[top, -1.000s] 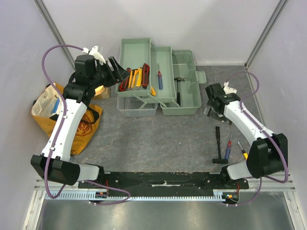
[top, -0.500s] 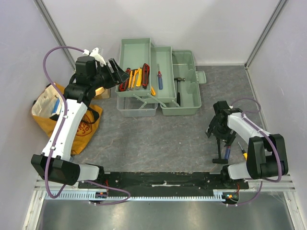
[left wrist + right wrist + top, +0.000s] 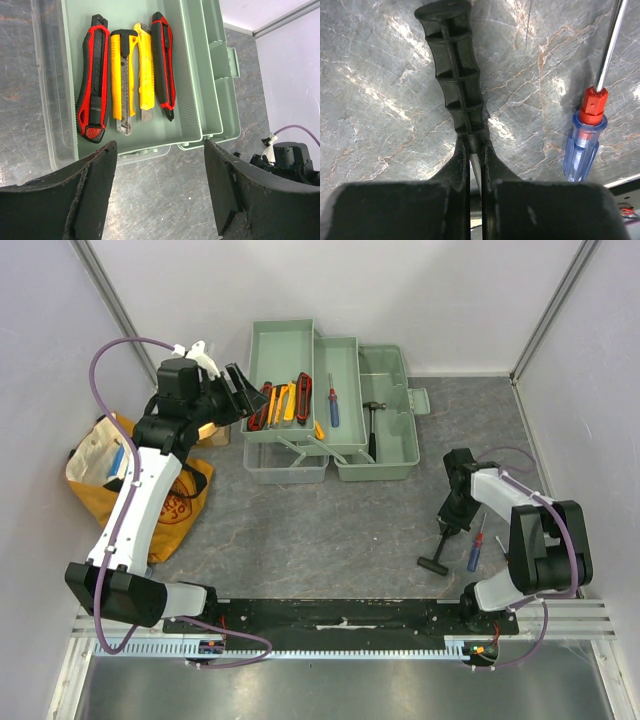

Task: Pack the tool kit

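Note:
The pale green toolbox (image 3: pixel 285 345) stands open at the back, its trays fanned out. My left gripper (image 3: pixel 243 390) hangs open beside its left tray with nothing between the fingers. The left wrist view shows that tray (image 3: pixel 125 15) holding two red-black knives (image 3: pixel 95 80) and two yellow knives (image 3: pixel 122 80), above the open left gripper (image 3: pixel 160 150). On the right, my right gripper (image 3: pixel 452 520) is shut on the black hammer (image 3: pixel 440 545). In the right wrist view the right gripper (image 3: pixel 475 145) pinches the shaft just below the ribbed grip (image 3: pixel 455 75). A blue screwdriver (image 3: pixel 585 145) lies beside it.
A yellow-orange cloth bag (image 3: pixel 130 475) slumps at the left wall beside the left arm. Another blue screwdriver (image 3: pixel 333 405) lies in the middle tray and a small hammer (image 3: pixel 373 425) in the toolbox base. The loose blue screwdriver (image 3: pixel 475 550) lies right of the black hammer.
The right arm dropped down onto the black hammer and its gripper went from open to shut on the shaft. The hammer swung, its head shifting left. The left arm stayed put.

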{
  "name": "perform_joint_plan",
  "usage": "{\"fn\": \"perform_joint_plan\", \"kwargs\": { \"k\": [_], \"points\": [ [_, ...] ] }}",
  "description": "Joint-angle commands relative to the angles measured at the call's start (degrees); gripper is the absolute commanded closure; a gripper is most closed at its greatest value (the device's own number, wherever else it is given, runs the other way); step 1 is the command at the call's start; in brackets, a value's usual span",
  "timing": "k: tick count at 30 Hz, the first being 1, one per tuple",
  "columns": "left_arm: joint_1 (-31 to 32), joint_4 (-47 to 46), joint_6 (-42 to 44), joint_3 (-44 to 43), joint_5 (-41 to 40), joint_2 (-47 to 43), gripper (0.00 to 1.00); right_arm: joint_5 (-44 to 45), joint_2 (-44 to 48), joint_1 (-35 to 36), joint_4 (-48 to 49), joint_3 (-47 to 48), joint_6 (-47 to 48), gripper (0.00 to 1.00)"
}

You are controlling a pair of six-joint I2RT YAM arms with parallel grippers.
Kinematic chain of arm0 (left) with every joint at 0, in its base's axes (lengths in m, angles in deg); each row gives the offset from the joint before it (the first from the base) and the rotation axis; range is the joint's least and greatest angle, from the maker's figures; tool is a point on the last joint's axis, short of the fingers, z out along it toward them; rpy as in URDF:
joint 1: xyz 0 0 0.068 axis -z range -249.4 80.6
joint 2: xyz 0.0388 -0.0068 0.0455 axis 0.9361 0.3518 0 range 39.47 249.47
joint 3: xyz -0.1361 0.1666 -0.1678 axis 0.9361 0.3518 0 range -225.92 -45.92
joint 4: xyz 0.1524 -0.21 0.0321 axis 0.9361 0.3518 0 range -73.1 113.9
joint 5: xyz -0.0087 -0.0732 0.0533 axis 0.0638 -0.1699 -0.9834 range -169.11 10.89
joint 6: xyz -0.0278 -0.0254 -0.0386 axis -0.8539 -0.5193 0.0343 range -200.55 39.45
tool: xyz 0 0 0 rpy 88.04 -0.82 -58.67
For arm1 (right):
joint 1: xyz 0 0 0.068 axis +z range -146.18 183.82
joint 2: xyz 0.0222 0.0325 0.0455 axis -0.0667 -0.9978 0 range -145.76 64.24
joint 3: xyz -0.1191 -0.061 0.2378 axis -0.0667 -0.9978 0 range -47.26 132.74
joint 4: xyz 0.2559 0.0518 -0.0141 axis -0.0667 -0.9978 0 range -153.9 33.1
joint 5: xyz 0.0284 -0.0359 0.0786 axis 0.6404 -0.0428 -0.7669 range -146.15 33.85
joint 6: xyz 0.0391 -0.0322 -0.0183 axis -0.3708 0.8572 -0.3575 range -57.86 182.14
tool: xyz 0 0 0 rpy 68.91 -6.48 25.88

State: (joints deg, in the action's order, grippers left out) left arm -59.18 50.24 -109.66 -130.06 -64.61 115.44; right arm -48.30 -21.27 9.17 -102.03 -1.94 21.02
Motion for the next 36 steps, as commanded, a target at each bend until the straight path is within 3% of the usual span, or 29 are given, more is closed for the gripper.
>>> {"fn": "perform_joint_plan", "kwargs": {
  "k": [1,4,8,9,11,15,21,23,26,30,36],
  "points": [
    [-0.3,-1.0,1.6,0.9,-0.5,-2.0,0.24,7.5,-5.7,-0.4,7.1,3.1,0.4,1.00],
    [-0.3,-1.1,1.4,1.2,-0.4,-2.2,0.24,7.4,-7.1,-0.4,8.0,5.3,1.1,0.96],
    [-0.3,-1.1,1.2,1.6,-0.7,-2.7,0.24,5.4,-5.0,-0.4,8.1,4.3,1.6,0.48],
    [-0.3,-1.0,1.2,1.7,-0.7,-3.0,0.24,4.7,-4.1,-0.4,8.2,3.6,1.6,0.41],
    [-0.2,-1.3,1.0,2.1,-1.0,-3.1,0.24,2.4,-2.6,-0.4,8.4,1.4,1.2,0.37],
    [-0.3,-1.4,1.0,2.1,-1.1,-3.0,0.24,-1.3,-0.4,-0.4,8.3,-2.6,-0.1,0.40],
    [-0.3,-1.4,1.2,2.2,-0.9,-2.5,0.24,-5.1,-0.3,0.0,7.7,-5.2,-1.6,0.54],
    [-0.3,-1.4,1.2,2.2,-0.8,-2.4,0.24,-4.7,-0.7,0.0,7.8,-5.2,-1.5,0.66],
    [-0.2,-1.4,1.2,2.2,-0.6,-2.2,0.24,-2.3,-1.3,0.0,7.9,-4.3,-0.6,0.98],
    [-0.2,-1.4,1.4,1.8,-0.7,-2.4,0.24,3.9,0.3,0.0,7.3,0.9,1.0,1.00],
    [-0.3,-1.2,1.5,1.0,-1.3,-3.0,0.24,9.9,5.1,-0.1,5.4,18.9,4.0,1.00]
  ]
}}
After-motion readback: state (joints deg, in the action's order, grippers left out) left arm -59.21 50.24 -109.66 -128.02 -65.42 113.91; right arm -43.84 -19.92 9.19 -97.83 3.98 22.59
